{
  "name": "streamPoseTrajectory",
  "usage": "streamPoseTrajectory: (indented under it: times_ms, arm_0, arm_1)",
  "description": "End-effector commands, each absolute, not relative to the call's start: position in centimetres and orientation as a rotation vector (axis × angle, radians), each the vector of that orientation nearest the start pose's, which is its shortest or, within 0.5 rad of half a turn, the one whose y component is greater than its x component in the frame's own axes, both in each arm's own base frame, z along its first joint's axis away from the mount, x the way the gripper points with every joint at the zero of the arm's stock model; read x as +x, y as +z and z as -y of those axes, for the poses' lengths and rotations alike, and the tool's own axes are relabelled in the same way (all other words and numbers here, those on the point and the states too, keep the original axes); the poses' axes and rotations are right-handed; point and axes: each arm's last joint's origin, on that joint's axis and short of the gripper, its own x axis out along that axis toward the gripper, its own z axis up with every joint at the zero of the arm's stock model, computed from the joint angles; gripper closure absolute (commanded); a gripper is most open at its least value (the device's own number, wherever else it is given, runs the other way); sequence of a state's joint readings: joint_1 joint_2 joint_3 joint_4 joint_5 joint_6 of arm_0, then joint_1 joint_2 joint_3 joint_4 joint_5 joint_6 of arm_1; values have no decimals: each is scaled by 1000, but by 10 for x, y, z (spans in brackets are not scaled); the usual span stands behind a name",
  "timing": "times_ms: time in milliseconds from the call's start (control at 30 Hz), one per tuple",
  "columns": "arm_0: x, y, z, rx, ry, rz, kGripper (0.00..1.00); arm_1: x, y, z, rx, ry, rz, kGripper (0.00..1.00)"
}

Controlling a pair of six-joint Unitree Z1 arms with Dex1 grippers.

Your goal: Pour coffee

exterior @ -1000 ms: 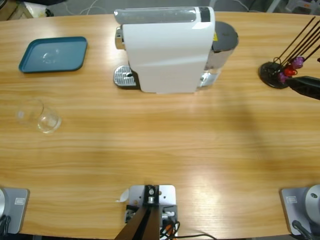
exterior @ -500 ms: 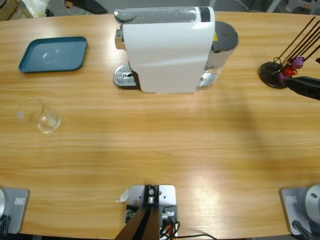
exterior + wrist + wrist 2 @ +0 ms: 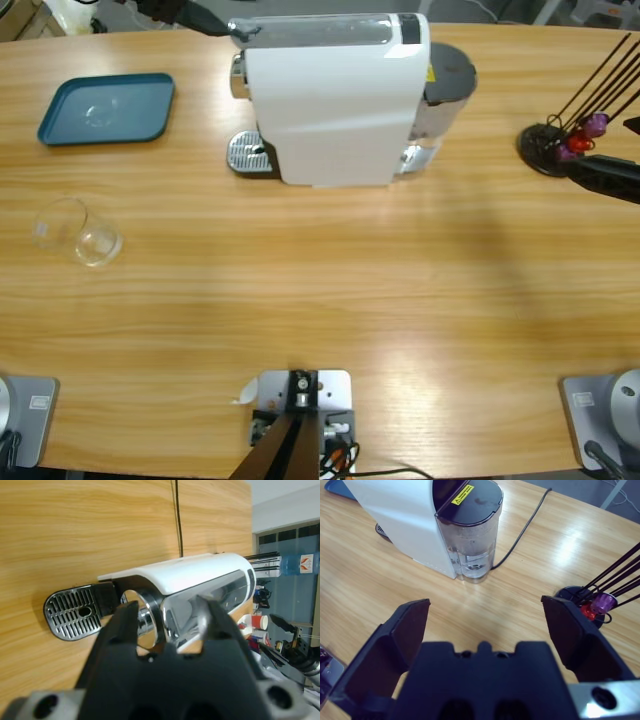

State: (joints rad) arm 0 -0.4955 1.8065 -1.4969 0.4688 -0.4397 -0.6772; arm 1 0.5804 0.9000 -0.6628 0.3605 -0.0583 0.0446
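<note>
White and boxy, the coffee machine (image 3: 335, 100) stands at the 12 o'clock side of the wooden bench (image 3: 320, 290), its perforated drip grille (image 3: 248, 155) projecting toward 9 o'clock and its clear water tank (image 3: 440, 100) at the 3 o'clock end. I see a teal tray (image 3: 107, 108) at about 10 o'clock, bare, and a clear glass (image 3: 80, 232) at about 9 o'clock, well apart from the machine; I can make out no coffee in it from the high view.

My left hand (image 3: 167, 615) enters the high view at the top edge near 11 o'clock, just beside the machine's top corner. In the left wrist view its jaws stand narrowly apart, framing the chrome front of the machine (image 3: 190, 592) above the drip grille (image 3: 72, 612); they grip nothing, and I cannot tell whether they touch the chrome.

My right hand (image 3: 487, 622) shows as a black shape at the 3 o'clock edge of the high view, just beside the black capsule stand (image 3: 548, 150) with its purple and red capsules (image 3: 585, 135). In the right wrist view its jaws are spread wide and hold nothing; the water tank (image 3: 470, 535), a black power cable (image 3: 520, 530) and the capsule stand (image 3: 580, 602) lie beyond.
</note>
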Motion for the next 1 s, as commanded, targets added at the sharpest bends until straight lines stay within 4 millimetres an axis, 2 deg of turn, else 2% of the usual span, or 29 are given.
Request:
streamPoseTrajectory:
  times_ms: [33,133,200,233,600,633,667,700,1000]
  arm_0:
    - [327,330,203,-597,-593,-1187,559]
    - [326,328,200,-616,-613,-1209,574]
    - [327,326,198,-618,-620,-1213,808]
    - [327,326,198,-618,-618,-1215,886]
    - [325,332,196,-613,-626,-1186,898]
    - [325,333,196,-614,-627,-1185,907]
    - [325,333,195,-612,-628,-1183,982]
    - [325,334,195,-612,-629,-1181,1000]
    - [321,340,194,-614,-652,-1167,1000]
  arm_1:
    - [91,303,-56,-144,489,-625,0]
    - [91,303,-56,-143,491,-626,0]
    - [91,303,-56,-143,490,-625,0]
    - [91,303,-56,-143,490,-625,0]
    - [92,303,-56,-144,491,-627,0]
    - [92,303,-56,-144,491,-627,0]
    - [92,303,-57,-144,491,-627,0]
    - [92,303,-57,-144,490,-628,0]
    - [92,302,-57,-143,491,-624,0]
